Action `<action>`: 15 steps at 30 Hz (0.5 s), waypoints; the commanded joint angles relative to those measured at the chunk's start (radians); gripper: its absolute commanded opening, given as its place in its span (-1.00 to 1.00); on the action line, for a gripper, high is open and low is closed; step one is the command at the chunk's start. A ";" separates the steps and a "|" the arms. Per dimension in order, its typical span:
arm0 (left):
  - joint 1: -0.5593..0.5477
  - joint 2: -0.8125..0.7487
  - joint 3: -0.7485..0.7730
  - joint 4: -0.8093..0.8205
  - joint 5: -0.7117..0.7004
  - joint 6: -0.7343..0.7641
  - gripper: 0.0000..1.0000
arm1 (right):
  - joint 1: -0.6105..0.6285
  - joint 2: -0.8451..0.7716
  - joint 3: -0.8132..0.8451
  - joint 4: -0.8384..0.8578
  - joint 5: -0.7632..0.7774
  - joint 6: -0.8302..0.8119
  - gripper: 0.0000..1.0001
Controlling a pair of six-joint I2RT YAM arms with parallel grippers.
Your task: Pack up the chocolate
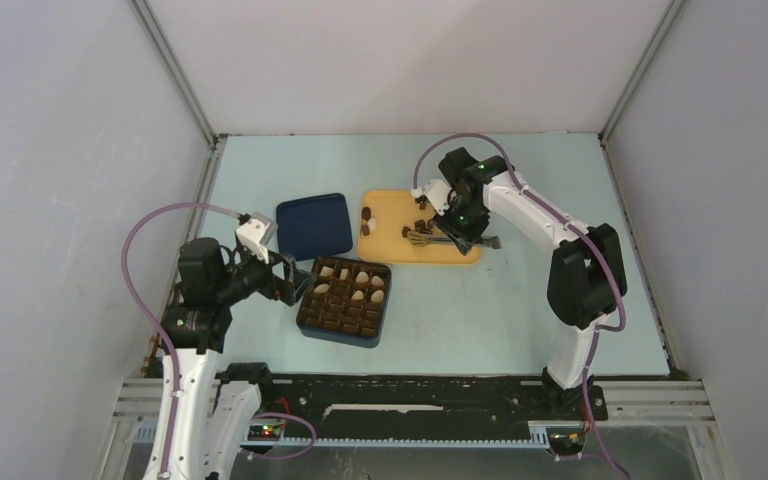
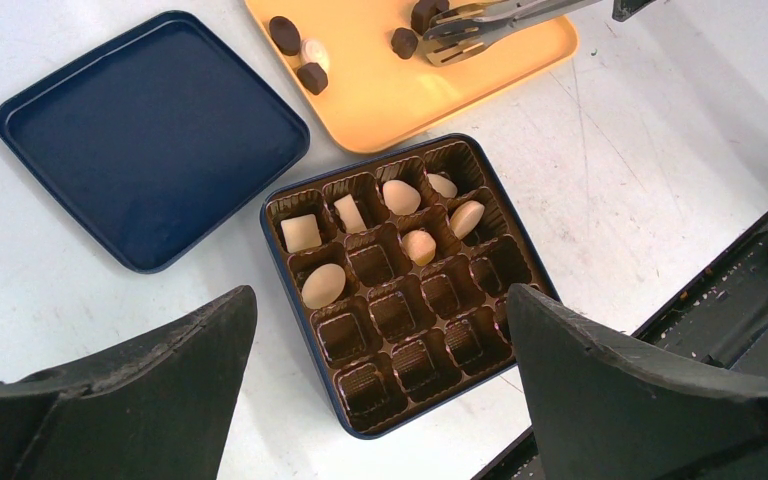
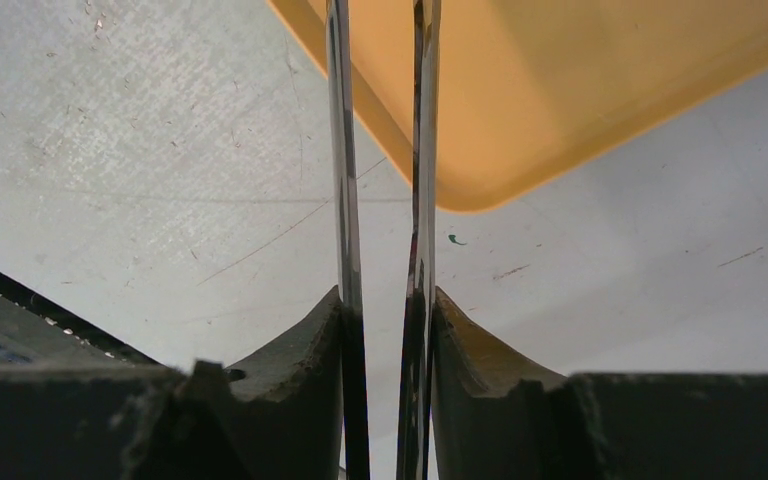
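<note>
Right gripper [image 3: 385,310] is clamped on the tongs [image 3: 343,150]. Its pads press both blades in until they're nearly together. Left gripper [image 2: 380,300] has its fingers wide apart, holds nothing, and hangs over the box [image 2: 397,313] at the near-left part of the table [image 1: 520,320].

Where the chocolate is:
- Seven cream pieces [image 2: 323,285] sit in the box's far cells, on the tray side. The near cells look unfilled.
- On the yellow tray [image 2: 380,100], mid-table, you can see about six dark pieces [image 2: 312,77] and one cream piece [image 2: 312,50].
- The lid [image 2: 150,140] lies separately, between the tray and the table's left edge.

What your next move turns on:
- The tongs lie roughly parallel to the table's near edge, with the tips pointing at the table's left edge.
- The closest dark piece [image 2: 404,42] is just off the tips, on their left.
- A second dark piece sits right at the tips on the far side, cut off by the frame edge.
- The right arm is the one on it. The left arm is well apart from the tray.
- My read is that you grip one dark piece, then carry it near-left to an unfilled cell.

What you can't see:
- The right wrist view gives you only the blades and one tray corner. The tips run out of the top of the frame.
- The top view is too small to tell whether a piece is already between the blades.
- The left wrist view has the tips partly cropped, so I can't tell either.
</note>
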 commanded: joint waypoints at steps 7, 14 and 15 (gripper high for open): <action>0.006 0.007 -0.016 0.030 0.024 -0.018 0.97 | 0.010 -0.031 0.045 0.012 -0.019 0.011 -0.51; 0.006 0.017 -0.014 0.032 0.024 -0.019 0.97 | 0.025 -0.076 0.031 0.018 0.006 0.004 -0.56; 0.006 0.019 -0.014 0.033 0.022 -0.019 0.97 | 0.025 -0.082 0.027 0.019 0.006 0.004 -0.56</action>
